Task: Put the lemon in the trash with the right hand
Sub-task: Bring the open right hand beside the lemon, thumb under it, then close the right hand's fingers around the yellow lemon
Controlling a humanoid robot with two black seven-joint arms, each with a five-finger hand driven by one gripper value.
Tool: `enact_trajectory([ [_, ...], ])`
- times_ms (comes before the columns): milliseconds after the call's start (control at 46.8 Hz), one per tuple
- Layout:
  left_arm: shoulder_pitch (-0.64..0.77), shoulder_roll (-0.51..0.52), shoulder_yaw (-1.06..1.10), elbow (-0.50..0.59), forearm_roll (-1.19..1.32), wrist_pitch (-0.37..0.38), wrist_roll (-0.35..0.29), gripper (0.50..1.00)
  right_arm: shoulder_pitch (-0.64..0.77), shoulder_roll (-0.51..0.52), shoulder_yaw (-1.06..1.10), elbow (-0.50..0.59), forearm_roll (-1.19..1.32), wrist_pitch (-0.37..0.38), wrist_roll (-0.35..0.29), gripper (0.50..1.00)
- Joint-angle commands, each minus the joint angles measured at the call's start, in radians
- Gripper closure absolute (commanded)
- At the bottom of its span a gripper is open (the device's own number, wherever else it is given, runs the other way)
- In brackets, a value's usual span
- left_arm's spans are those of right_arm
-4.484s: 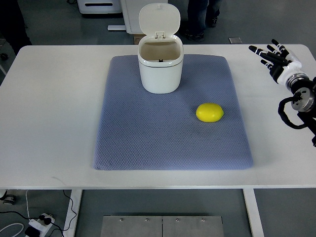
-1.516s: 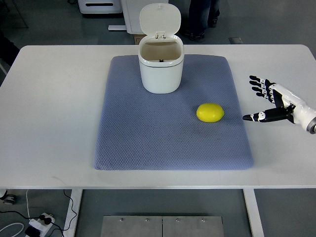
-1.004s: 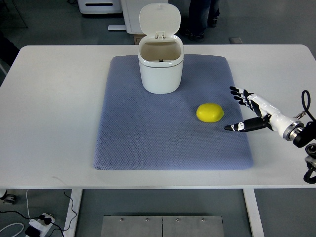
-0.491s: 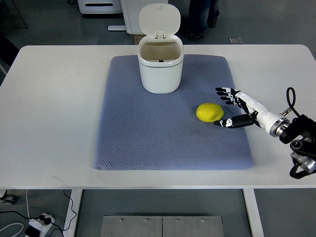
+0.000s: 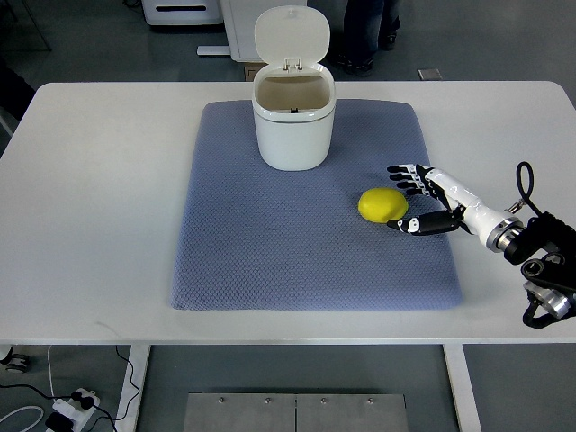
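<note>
The right robot hand [image 5: 416, 198] was spread, fingers and thumb bracketing the lemon [image 5: 382, 205] just to its left on the grey mat [image 5: 270, 252], apparently readying a grasp; the open trash bin [image 5: 292, 115] stood beyond.

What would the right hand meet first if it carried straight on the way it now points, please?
The lemon: the right hand points left with fingers spread on either side of it, just short. Height above the mat is unclear.

1 lemon [image 5: 382, 204], 1 white trash bin [image 5: 292, 126] w/ lid up, 1 blue mat [image 5: 270, 243], 1 white table [image 5: 90, 198], 1 robot hand [image 5: 430, 200].
</note>
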Motion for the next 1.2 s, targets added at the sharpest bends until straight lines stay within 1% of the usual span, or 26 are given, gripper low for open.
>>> enact_trajectory([
  [0,0.0,0.0,0.0,0.0,0.0,0.0,0.0,0.5,0.002,0.007,-0.008,0.0,0.0,-0.007,0.001,0.676],
  [128,0.0,0.0,0.0,0.0,0.0,0.0,0.0,0.5,0.0,0.011,-0.01,0.0,0.0,-0.008,0.001,0.687],
  [1110,-0.002,0.0,0.0,0.0,0.0,0.0,0.0,0.5,0.002,0.043,-0.011,0.002,-0.002,-0.016,0.003,0.687],
  [1132,0.0,0.0,0.0,0.0,0.0,0.0,0.0,0.5,0.002,0.045,-0.011,0.002,-0.002,-0.017,0.003,0.689],
  [1174,0.0,0.0,0.0,0.0,0.0,0.0,0.0,0.5,0.002,0.046,-0.013,0.002,-0.002,-0.023,0.003,0.709],
])
